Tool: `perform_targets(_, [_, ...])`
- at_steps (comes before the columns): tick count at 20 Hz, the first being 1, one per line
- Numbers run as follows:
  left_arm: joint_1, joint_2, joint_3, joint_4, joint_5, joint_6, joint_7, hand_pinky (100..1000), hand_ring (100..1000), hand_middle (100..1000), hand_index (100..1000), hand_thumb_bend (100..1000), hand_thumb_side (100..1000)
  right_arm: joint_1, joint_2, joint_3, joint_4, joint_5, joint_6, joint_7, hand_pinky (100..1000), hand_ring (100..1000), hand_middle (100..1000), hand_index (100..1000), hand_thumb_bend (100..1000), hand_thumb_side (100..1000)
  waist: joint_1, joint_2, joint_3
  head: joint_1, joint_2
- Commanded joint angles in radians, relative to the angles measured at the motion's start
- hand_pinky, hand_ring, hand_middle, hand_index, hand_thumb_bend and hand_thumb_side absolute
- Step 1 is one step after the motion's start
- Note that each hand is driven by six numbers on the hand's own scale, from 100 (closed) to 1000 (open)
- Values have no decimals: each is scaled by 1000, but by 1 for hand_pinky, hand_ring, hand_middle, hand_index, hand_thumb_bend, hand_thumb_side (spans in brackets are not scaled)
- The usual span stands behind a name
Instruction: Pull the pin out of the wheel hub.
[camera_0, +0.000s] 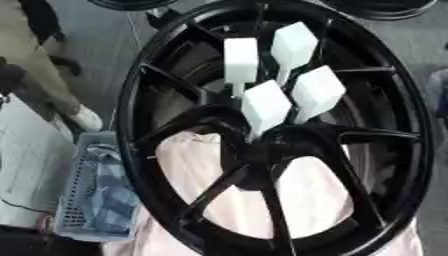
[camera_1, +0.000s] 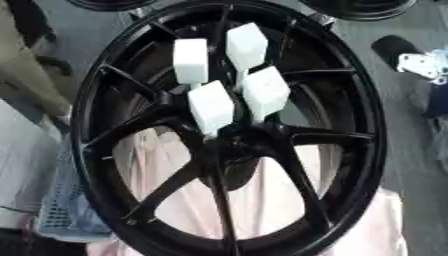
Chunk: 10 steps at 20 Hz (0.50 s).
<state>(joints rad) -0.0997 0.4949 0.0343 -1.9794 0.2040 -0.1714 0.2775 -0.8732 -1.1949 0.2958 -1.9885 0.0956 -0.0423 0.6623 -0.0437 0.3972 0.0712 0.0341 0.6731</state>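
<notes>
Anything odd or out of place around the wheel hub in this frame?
Four white block-headed pins stand in the black wheel hub, their heads fanned at different tilts rather than parallel. No robot hand is in view. Nothing looks damaged or spilled.

A pale pink cloth (camera_0: 306, 190) covers the surface under the black wheel hub (camera_0: 140, 150), which lies flat on it, with a blue-grey mesh basket (camera_0: 74, 200) at its left edge.
</notes>
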Motion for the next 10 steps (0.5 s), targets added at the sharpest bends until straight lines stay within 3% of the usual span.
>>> perform_targets(1, [-9, 37, 2, -21, 5, -1, -5, 855, 757, 650, 758, 100, 845, -34, -2, 8, -11, 10, 16, 23, 850, 847, 838, 859, 111, 403, 0, -15, 2, 2, -18])
perform_targets(10, [-8, 36, -1, -21, 6, 0, -11, 855, 759, 652, 759, 100, 846, -128, 76, 69, 32, 35, 41, 64, 847, 847, 840, 860, 112, 401, -4, -14, 10, -7, -22])
